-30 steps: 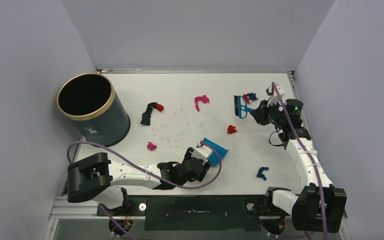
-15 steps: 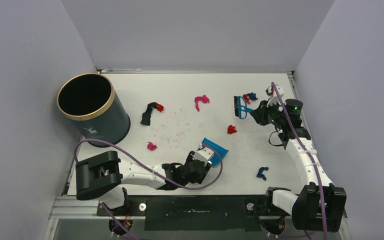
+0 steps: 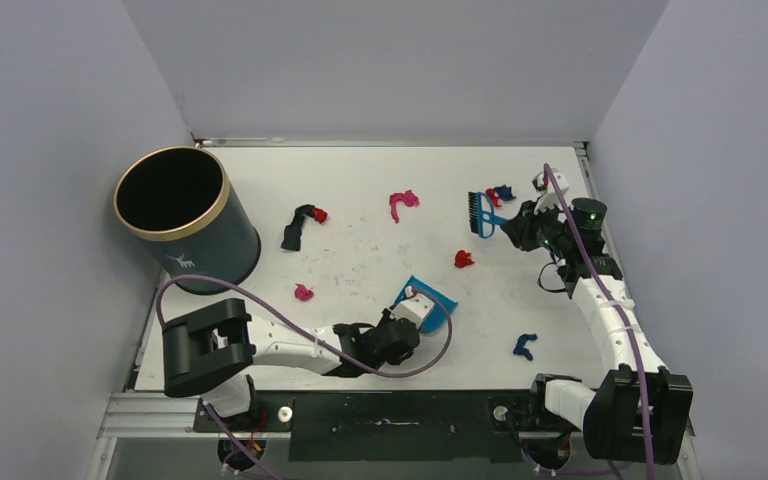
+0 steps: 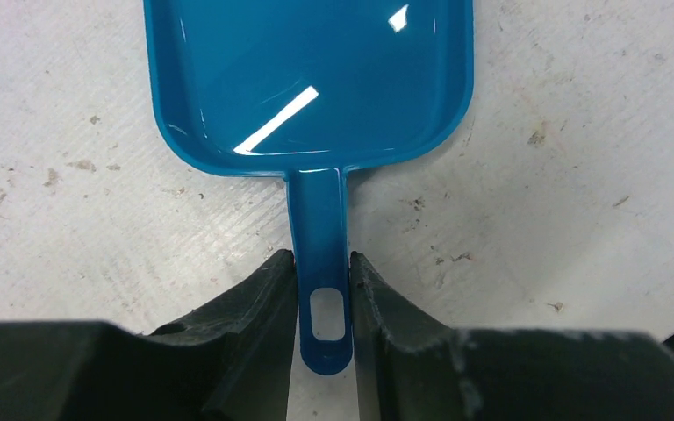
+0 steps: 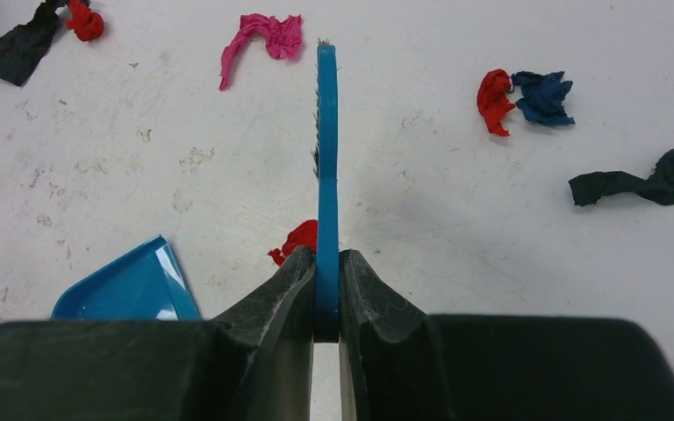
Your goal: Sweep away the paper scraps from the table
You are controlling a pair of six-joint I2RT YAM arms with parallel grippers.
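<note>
The left gripper [image 4: 323, 285] was clamped on the handle of the blue dustpan [image 4: 307, 79], which sat on the white table [image 3: 360, 175] near the middle of the near edge. The right gripper [image 5: 326, 267] was closed tight on the blue brush [image 5: 326, 149] by the right edge, toward the far corner. The paper scraps [image 3: 402, 203] lay scattered. A red scrap [image 3: 463, 259] was between brush and dustpan, a dark blue scrap [image 3: 525, 346] was toward the near right corner, and a black strip [image 3: 293, 233] was close to the dark bin [image 3: 185, 218] at the left edge.

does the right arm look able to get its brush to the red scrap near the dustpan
Probably yes: that red scrap lies on open table close to the brush, with nothing between them.
</note>
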